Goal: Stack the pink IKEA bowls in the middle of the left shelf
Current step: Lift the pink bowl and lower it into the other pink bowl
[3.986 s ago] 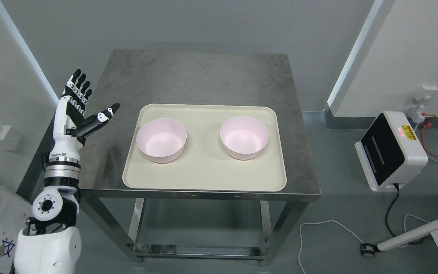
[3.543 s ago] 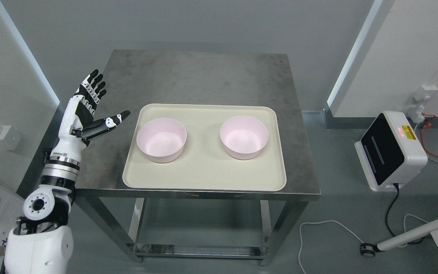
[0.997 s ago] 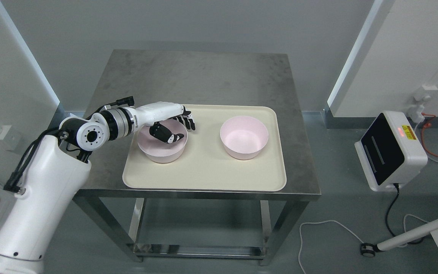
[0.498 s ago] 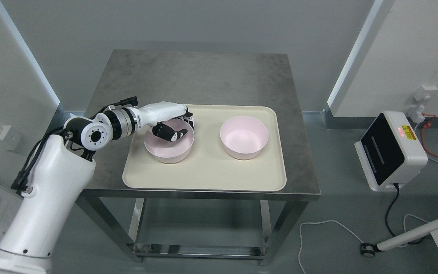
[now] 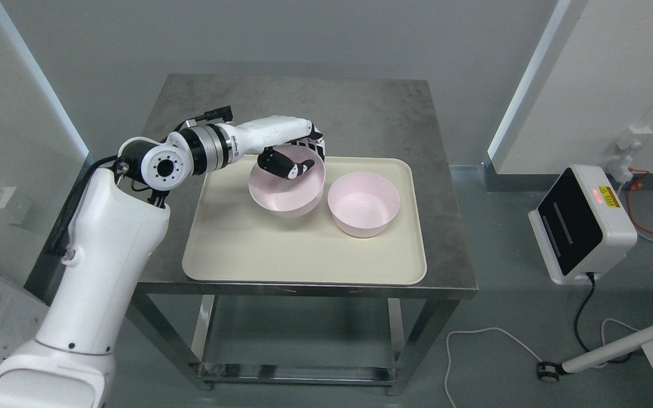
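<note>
My left hand (image 5: 298,158) grips the far rim of a pink bowl (image 5: 287,190), thumb inside and fingers outside. This bowl hangs tilted above the cream tray (image 5: 247,249), close to the left of a second pink bowl (image 5: 364,204). The second bowl stands upright on the right part of the tray. The two bowls nearly touch at their rims. My left arm reaches in from the lower left across the table's left side. My right hand does not show.
The tray lies on a steel table (image 5: 292,113) with bare metal behind it. A white device with a black face (image 5: 581,224) sits on the floor to the right, with cables (image 5: 491,340) trailing nearby. Grey walls stand on both sides.
My left hand came in from the table's left side, closed on the left bowl's rim, lifted it and carried it right, up beside the other bowl.
</note>
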